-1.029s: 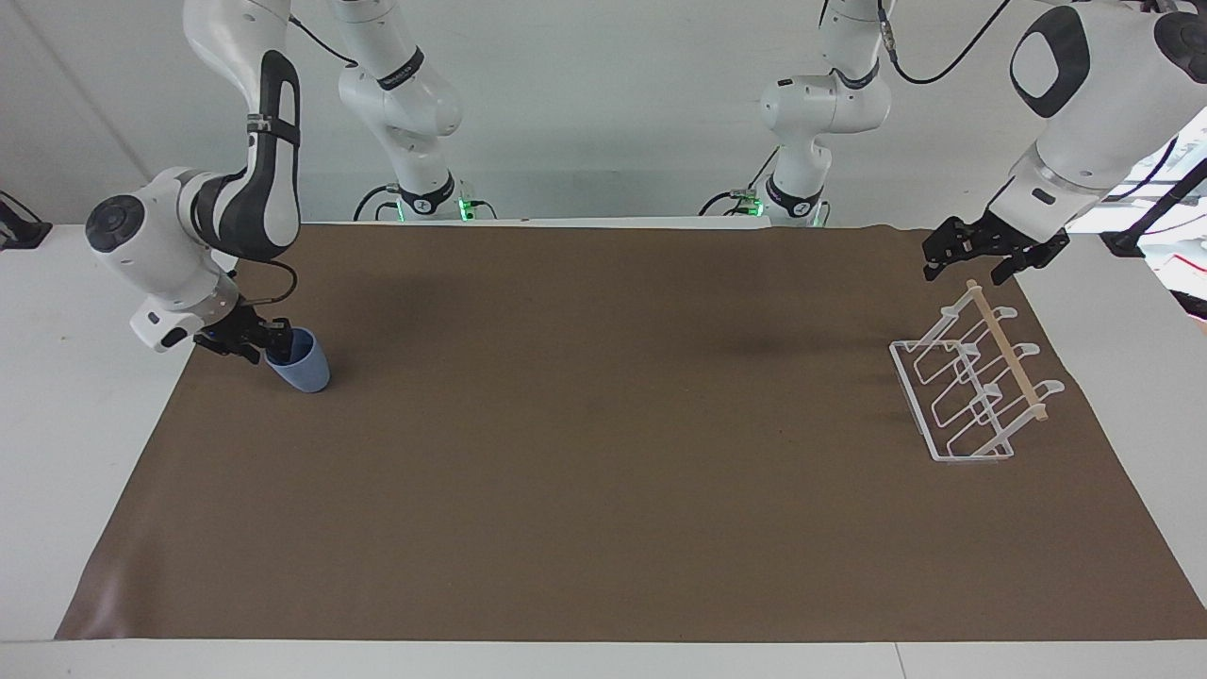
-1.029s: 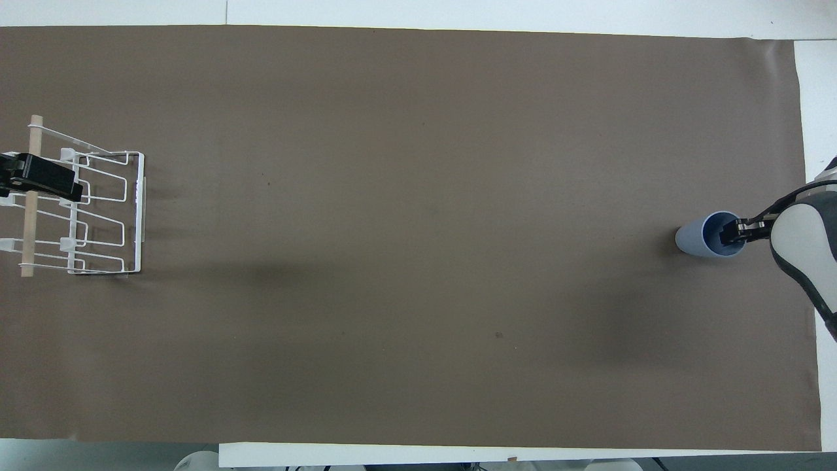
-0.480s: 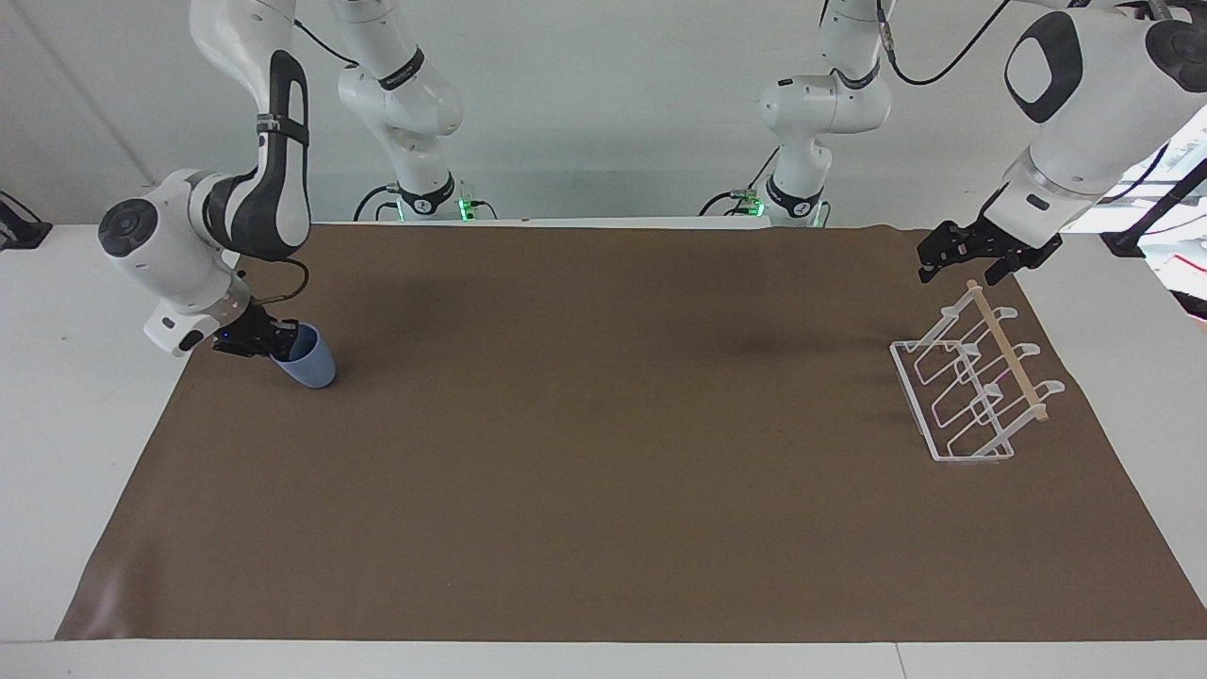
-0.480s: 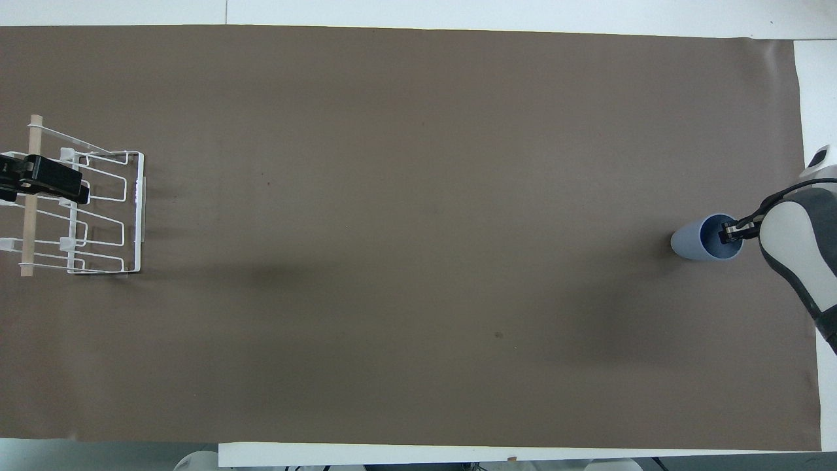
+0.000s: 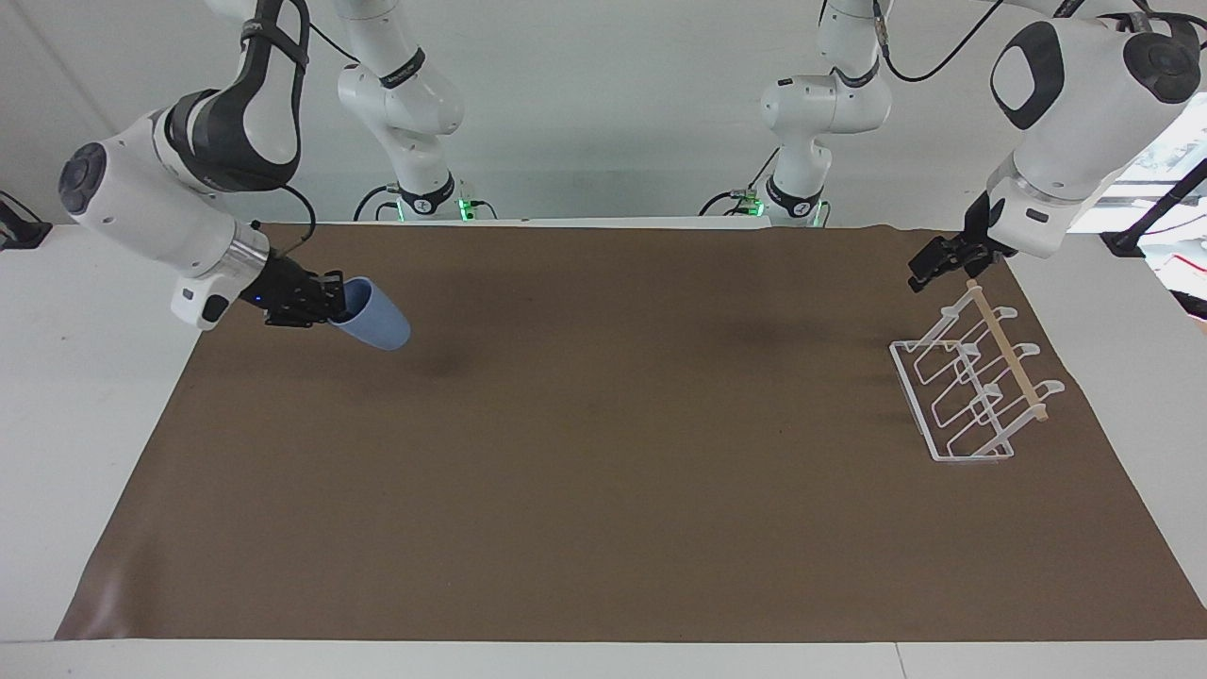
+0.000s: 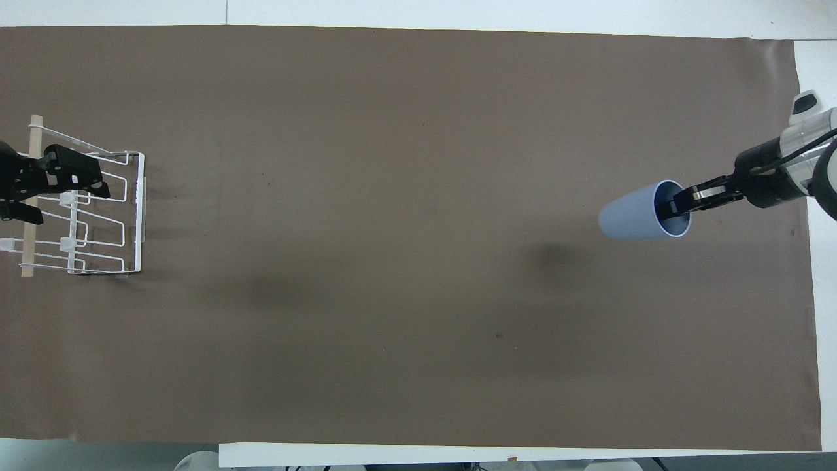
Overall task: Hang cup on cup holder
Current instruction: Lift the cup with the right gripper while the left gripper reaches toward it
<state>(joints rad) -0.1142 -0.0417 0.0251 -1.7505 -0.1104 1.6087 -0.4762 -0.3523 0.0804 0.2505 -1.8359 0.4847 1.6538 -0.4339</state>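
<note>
Light-blue and matte, the cup hangs in the air, pinched at its rim by the right gripper, with 1 finger inside the mouth and the other against the outer wall. The cup lies nearly on its side, its mouth toward the gripper and its narrower base pointing away from it, toward the middle of the table. It is clear of the brown mat; its shadow falls on the mat below, apart from it. In the overhead view the same cup shows its open mouth facing the right gripper, toward the right arm's end of the table.

The left gripper hovers with its fingers spread apart and nothing between them. It is over the middle of the cup holder, above the pale wooden rod; whether it touches the rod cannot be told. The holder is a white wire rack with 6 slanted looped prongs, standing on the mat at the left arm's end of the table, well apart from the cup. From overhead the left gripper overlaps the cup holder.
</note>
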